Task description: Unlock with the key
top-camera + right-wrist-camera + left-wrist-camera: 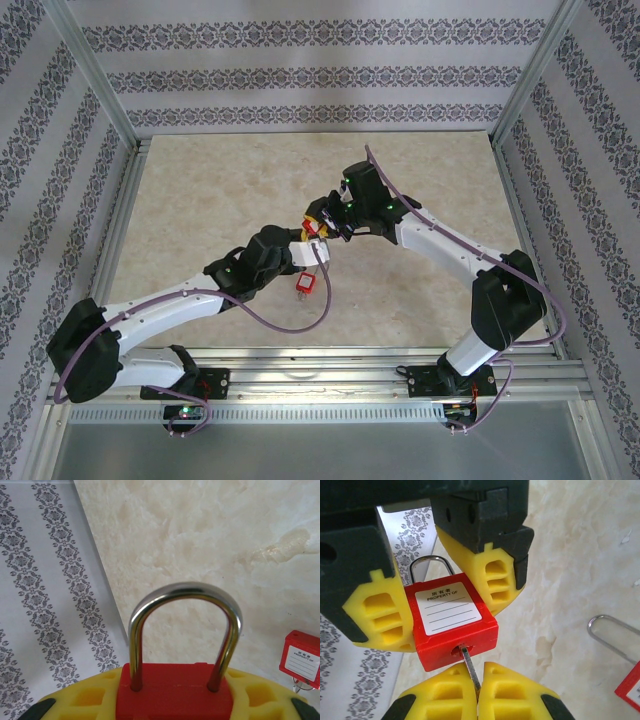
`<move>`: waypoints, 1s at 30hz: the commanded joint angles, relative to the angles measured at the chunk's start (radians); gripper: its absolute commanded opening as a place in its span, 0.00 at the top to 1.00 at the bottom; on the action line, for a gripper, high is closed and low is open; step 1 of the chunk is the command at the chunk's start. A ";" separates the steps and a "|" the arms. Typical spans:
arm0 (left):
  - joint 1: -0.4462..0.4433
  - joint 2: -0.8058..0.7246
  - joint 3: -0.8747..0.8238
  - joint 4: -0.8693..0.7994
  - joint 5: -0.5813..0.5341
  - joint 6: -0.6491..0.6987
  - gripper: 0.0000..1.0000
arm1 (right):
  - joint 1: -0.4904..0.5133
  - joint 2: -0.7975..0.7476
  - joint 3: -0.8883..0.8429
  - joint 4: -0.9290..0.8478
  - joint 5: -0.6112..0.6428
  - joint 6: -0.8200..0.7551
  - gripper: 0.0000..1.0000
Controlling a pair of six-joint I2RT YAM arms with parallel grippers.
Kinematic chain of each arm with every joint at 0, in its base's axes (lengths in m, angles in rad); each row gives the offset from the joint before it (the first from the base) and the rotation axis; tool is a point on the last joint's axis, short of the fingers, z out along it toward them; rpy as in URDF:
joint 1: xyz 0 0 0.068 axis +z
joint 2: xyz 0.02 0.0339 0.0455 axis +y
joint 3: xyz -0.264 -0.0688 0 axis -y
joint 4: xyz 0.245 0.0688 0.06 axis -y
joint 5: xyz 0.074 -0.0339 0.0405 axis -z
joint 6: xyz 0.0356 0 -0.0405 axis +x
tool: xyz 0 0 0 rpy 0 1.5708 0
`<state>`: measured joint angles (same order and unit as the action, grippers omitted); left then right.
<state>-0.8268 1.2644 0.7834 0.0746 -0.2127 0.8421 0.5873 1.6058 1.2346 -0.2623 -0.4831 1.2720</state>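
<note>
Clamping the hard, probably light padlock [452,625] by its body in the right gripper [175,696] over the central tabletop [200,200], pinching the thin, stiff key [470,667], seated in its keyhole [456,651], in the left gripper [479,692].

A second red padlock [305,284] lies on the beige marbled desk [220,200]. Around the desk stand walls with grey floral stripes [300,75] and aluminium frame posts [92,70].

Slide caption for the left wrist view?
Left hand holds the key in the red padlock's keyhole while the right hand grips the padlock's sides.
</note>
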 commanded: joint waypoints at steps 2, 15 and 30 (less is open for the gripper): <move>-0.080 -0.025 -0.025 0.101 0.173 0.075 0.86 | 0.027 0.004 0.000 0.161 0.001 0.023 0.98; -0.021 -0.447 -0.137 0.018 0.138 -0.868 0.00 | 0.027 -0.017 -0.021 0.153 0.010 -0.004 0.98; 0.324 -0.328 -0.032 -0.105 0.593 -1.542 0.16 | 0.065 -0.024 0.053 0.018 0.076 -0.114 0.98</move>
<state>-0.5102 0.9276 0.7055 -0.0303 0.2657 -0.6209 0.6399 1.6058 1.2438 -0.2138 -0.4397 1.2022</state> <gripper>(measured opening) 0.849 0.311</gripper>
